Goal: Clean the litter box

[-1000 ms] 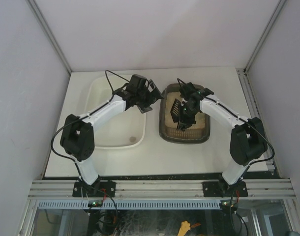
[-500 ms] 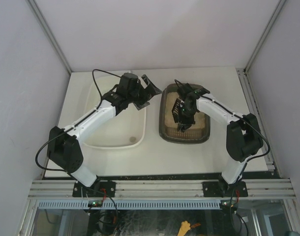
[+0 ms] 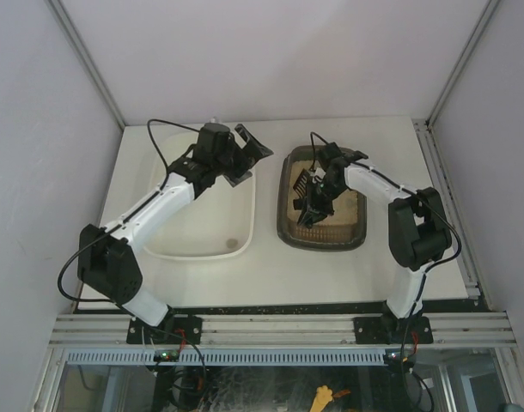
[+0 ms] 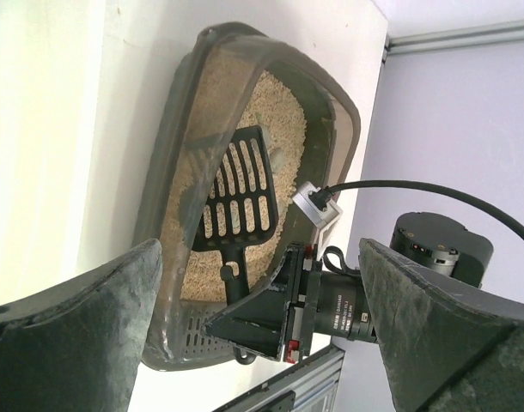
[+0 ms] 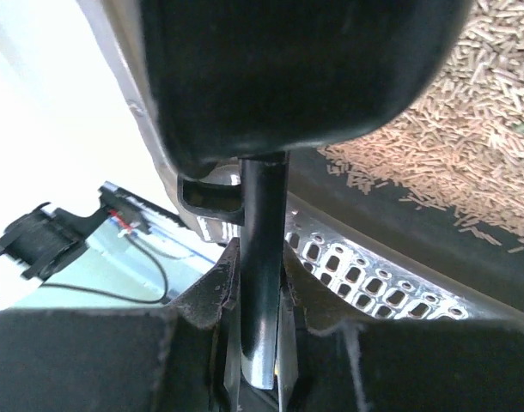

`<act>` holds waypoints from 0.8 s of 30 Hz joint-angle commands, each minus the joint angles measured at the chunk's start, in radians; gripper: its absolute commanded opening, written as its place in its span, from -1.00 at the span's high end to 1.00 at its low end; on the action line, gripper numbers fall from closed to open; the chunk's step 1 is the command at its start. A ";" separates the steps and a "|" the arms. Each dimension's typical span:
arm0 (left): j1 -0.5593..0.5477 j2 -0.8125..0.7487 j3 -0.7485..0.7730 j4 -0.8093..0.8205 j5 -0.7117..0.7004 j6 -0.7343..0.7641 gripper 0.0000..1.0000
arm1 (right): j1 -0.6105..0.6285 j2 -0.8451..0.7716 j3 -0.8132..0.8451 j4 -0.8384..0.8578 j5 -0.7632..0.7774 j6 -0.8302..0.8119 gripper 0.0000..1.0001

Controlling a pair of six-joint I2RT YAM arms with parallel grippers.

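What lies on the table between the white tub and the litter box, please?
Only a bare strip of table separates the white tub from the litter box, as the top view shows.

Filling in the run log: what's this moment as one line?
right gripper: shut on scoop handle | scoop head: inside litter box | left gripper: open, empty, over white tub
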 commanded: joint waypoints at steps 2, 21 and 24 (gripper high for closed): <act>0.017 -0.063 -0.014 0.033 -0.009 0.016 -0.99 | -0.042 0.007 0.016 0.073 -0.251 -0.003 1.00; 0.065 -0.077 -0.019 0.054 0.018 0.007 -0.99 | -0.062 0.051 0.051 0.008 -0.287 -0.097 1.00; 0.067 -0.082 -0.023 0.057 0.020 0.009 -0.99 | -0.056 0.015 0.043 -0.049 -0.229 -0.123 1.00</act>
